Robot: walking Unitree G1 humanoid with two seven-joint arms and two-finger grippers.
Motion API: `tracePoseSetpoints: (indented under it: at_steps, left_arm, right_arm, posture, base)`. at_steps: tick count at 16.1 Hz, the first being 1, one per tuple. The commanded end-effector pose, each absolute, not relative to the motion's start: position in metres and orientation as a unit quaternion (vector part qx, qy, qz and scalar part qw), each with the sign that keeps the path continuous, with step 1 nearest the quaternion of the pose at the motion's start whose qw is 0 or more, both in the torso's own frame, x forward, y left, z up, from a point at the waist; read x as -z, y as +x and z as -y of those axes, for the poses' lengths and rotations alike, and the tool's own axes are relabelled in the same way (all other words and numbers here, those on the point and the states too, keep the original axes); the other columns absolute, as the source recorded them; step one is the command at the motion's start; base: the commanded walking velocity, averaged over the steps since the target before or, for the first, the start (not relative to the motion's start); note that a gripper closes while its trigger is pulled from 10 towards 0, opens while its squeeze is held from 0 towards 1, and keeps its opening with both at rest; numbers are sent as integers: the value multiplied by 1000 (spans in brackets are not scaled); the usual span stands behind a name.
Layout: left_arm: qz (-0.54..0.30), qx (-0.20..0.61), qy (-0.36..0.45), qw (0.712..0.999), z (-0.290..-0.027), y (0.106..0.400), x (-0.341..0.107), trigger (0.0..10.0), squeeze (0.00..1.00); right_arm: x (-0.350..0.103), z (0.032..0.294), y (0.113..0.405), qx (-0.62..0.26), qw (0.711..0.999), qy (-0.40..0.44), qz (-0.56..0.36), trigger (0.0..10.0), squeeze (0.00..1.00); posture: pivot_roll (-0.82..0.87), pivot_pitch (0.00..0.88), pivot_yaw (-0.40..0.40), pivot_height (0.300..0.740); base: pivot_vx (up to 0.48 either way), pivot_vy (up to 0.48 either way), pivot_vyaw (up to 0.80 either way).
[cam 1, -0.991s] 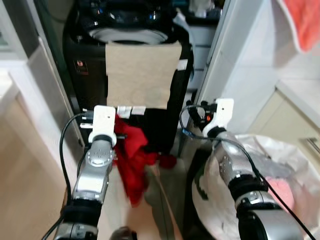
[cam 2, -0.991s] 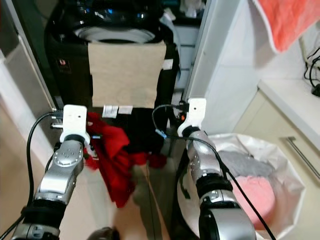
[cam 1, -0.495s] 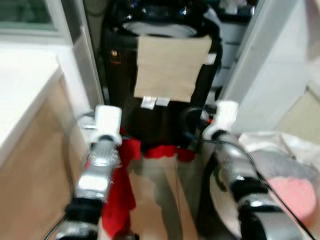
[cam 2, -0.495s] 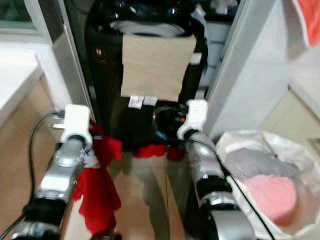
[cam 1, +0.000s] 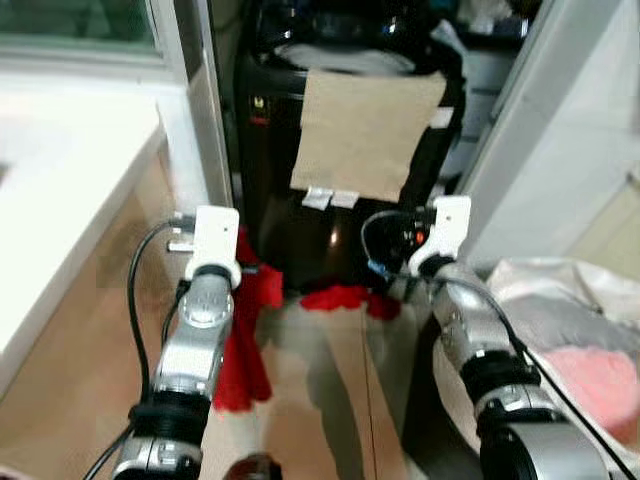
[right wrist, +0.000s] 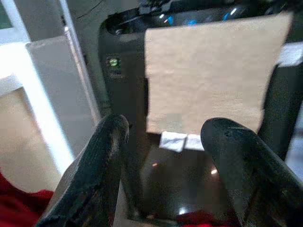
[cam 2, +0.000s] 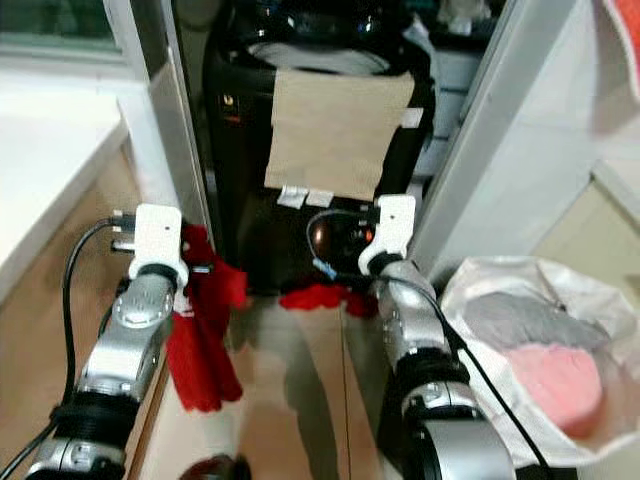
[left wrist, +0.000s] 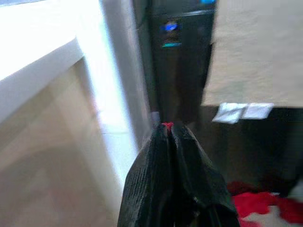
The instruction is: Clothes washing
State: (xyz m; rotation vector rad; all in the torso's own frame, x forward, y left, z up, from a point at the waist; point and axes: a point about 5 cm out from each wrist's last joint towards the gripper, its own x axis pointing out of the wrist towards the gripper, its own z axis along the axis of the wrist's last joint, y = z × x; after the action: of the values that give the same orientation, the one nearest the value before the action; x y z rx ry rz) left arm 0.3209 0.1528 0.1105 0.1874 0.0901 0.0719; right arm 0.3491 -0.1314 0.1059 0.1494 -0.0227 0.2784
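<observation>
Currently left gripper [left wrist: 168, 135] pinches red garment [cam 2: 200, 330], its tail hanging above floor [cam 2: 290, 400] — snag risk. Right gripper [right wrist: 165, 137] spread, empty, facing washer [cam 1: 350, 110].

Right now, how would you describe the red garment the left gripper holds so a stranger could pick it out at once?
Start at the black washing machine with a beige sheet taped to its front. Below and to its left, the left gripper is shut on the red garment, which hangs down toward the floor beside a white counter. It is bright red, unlike the grey and pink laundry in the white bag on the right.
</observation>
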Motion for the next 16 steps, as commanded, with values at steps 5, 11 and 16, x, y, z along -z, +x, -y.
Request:
tracePoseSetpoints:
  at_steps: [5, 11, 16]
  left_arm:
    - [-2, -15, 58, 998, -148, 324, -126, 10000, 0]
    - [73, 38, 92, 992, -131, 333, -170, 10000, 0]
    - [88, 54, 98, 990, -128, 338, -182, 10000, 0]
  right_arm:
    - [-123, 140, 336, -76, 993, 59, 68, 10000, 263]
    - [-152, 148, 338, -31, 992, 75, 99, 10000, 275]
    - [-146, 146, 339, -38, 994, 62, 82, 10000, 318]
  posture:
    - [-28, 0, -37, 740]
    - [-30, 0, -31, 740]
    - [-30, 0, -24, 740]
  base:
    - [442, 0, 0]
    - [449, 0, 0]
    - [480, 0, -153]
